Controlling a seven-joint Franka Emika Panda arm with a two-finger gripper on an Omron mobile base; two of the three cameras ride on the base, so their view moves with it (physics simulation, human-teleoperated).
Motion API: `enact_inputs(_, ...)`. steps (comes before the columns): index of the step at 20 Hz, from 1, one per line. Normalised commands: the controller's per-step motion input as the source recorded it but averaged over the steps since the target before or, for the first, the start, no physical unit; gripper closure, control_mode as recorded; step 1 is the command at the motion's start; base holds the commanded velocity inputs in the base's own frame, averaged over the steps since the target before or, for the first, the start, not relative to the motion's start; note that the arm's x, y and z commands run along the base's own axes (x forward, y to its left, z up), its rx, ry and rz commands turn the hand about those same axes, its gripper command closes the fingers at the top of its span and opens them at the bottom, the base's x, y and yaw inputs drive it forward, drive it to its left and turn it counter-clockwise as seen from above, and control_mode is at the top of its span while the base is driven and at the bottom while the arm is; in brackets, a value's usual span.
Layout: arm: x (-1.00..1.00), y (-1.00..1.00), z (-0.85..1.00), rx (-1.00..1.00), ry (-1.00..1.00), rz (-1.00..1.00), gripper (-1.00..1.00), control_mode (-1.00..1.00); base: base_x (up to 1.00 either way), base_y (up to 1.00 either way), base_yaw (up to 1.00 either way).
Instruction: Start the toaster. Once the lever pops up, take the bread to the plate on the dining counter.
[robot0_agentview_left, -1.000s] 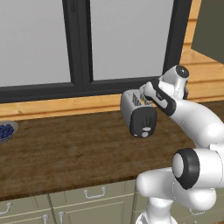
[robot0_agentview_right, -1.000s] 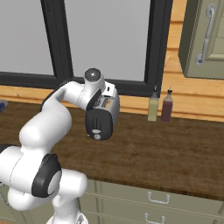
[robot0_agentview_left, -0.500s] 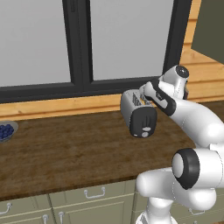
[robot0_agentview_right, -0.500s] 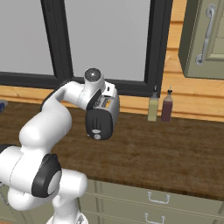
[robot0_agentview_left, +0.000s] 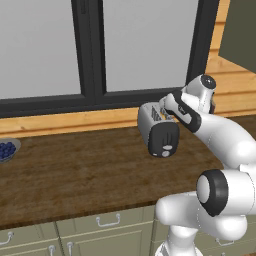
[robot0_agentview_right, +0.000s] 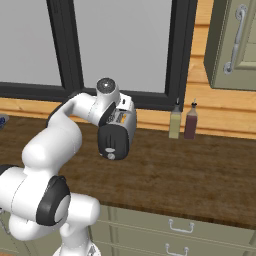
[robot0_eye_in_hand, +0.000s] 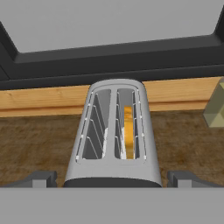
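Gripper: jaws spread wide, empty, poised over near end of toaster, likely for lever access. Bread: seated in right slot. Toaster on counter, beneath window.

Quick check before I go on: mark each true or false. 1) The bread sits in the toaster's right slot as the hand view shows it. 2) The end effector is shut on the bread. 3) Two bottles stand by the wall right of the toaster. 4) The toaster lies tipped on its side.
1) True: the bread sits in the right slot of the toaster.
2) False: the end effector is open, astride the toaster's near end.
3) True: two bottles stand there.
4) False: the toaster stands upright, slots up.
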Motion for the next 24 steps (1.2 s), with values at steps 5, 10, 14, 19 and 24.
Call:
enact_inputs(5,0.0,0.0,0.0,0.0,0.0,0.0,-1.0,-1.0,0.0,0.0,0.0)
enact_inputs(10,0.0,0.0,0.0,0.0,0.0,0.0,-1.0,-1.0,0.0,0.0,0.0)
enact_inputs(14,0.0,0.0,0.0,0.0,0.0,0.0,-1.0,-1.0,0.0,0.0,0.0)
enact_inputs(19,0.0,0.0,0.0,0.0,0.0,0.0,-1.0,-1.0,0.0,0.0,0.0)
enact_inputs(24,0.0,0.0,0.0,0.0,0.0,0.0,-1.0,-1.0,0.0,0.0,0.0)
